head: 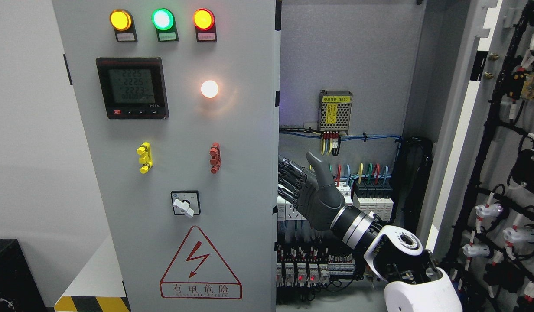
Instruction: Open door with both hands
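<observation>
Two doors: left door [171, 164] stands shut-looking, filling the frame from 9 o'clock to centre; right door [505, 151] swung open at 3 o'clock, its inner face strung with black cables and white connectors
Right hand [312, 195]: arm enters from 5 o'clock, white forearm, dark hand just right of centre; thumb upright; fingers [288, 177] reach toward the left door's free edge, their tips hidden behind it, so I cannot tell whether they grip it or lie loose
Left hand: not seen
Lamps [162, 19]: three in a row at 11 o'clock on the left door, amber, green, orange-red, all lit; a white lamp [209, 89] glows lower, toward the door's right side
Meter [132, 88]: black, lit display, below the amber and green lamps
Tabs: yellow tab [144, 157] and red tab [215, 157] side by side mid-door
Switch [185, 203]: white knob on a black square, below the tabs
Warning sign [200, 264]: red triangle with lightning bolt at 6 o'clock on the left door
Cabinet interior [349, 65]: grey back wall; power supply [335, 112] with yellow label near centre-top; coloured wires and breakers [373, 190] just right of the hand; terminal rows with small red lights below it
</observation>
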You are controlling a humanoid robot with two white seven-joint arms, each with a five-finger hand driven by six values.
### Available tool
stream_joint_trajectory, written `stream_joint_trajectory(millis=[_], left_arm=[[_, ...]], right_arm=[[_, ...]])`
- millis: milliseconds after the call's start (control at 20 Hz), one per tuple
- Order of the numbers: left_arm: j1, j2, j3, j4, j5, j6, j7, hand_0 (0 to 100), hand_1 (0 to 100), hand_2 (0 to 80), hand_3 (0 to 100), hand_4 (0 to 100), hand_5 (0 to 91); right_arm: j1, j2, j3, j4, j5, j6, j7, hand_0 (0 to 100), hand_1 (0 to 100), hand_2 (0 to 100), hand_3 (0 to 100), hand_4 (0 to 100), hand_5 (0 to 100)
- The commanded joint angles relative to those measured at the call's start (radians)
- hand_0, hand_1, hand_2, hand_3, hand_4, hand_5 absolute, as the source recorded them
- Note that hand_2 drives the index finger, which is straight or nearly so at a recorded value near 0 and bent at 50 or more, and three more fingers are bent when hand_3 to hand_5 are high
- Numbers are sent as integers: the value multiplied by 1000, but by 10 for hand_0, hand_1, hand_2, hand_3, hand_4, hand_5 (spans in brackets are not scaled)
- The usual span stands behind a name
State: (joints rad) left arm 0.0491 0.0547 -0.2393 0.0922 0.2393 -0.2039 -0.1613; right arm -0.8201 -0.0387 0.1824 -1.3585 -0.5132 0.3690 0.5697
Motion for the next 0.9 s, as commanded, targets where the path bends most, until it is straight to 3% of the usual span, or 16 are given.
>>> stream_joint_trajectory(millis=[0,200,852], left_arm=[[-2,-1,0,0,0,1,0,0,0,0,0,0,0],[-2,-3,0,0,0,1,2,0,0,0,0,0,0],[0,-1,-1,0,0,0,2,0,0,0,0,0,0]], right_arm=[[-5,0,-1,4,-1,-1,24,0,0,0,0,0,0],[-5,0,-1,2,-2,-1,47,0,0,0,0,0,0],[25,-6,14,-60,-48,-2,47,0,0,0,0,0,0]])
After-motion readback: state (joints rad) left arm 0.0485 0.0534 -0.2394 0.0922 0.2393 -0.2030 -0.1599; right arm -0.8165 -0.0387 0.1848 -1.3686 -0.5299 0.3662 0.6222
